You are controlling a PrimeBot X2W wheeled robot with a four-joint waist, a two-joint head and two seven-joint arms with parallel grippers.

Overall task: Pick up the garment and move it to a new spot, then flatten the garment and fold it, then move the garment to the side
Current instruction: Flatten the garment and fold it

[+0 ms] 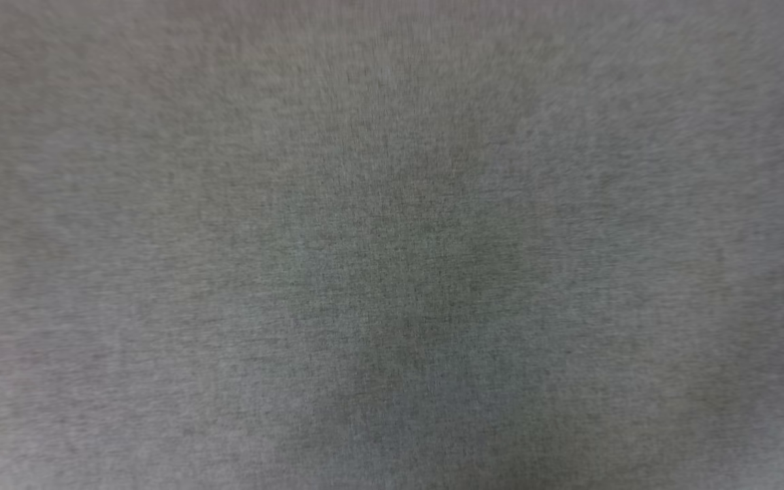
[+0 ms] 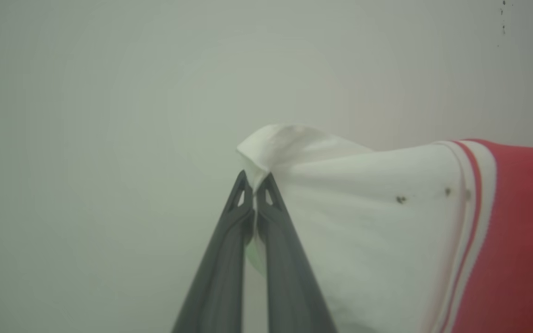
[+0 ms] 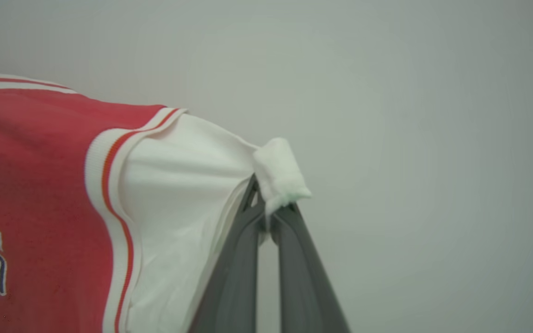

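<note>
L jaws pinch garment (image 2: pixel 516 231) at one sleeve tip (image 2: pixel 271 143), R jaws at the other; it spans taut btwn arms.

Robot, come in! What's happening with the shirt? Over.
Left gripper shut on jersey T-shirt, white sleeve. Right gripper shut on the other sleeve. Nothing seen blocking.

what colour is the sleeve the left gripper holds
The sleeve is white; best in the left wrist view.
</note>
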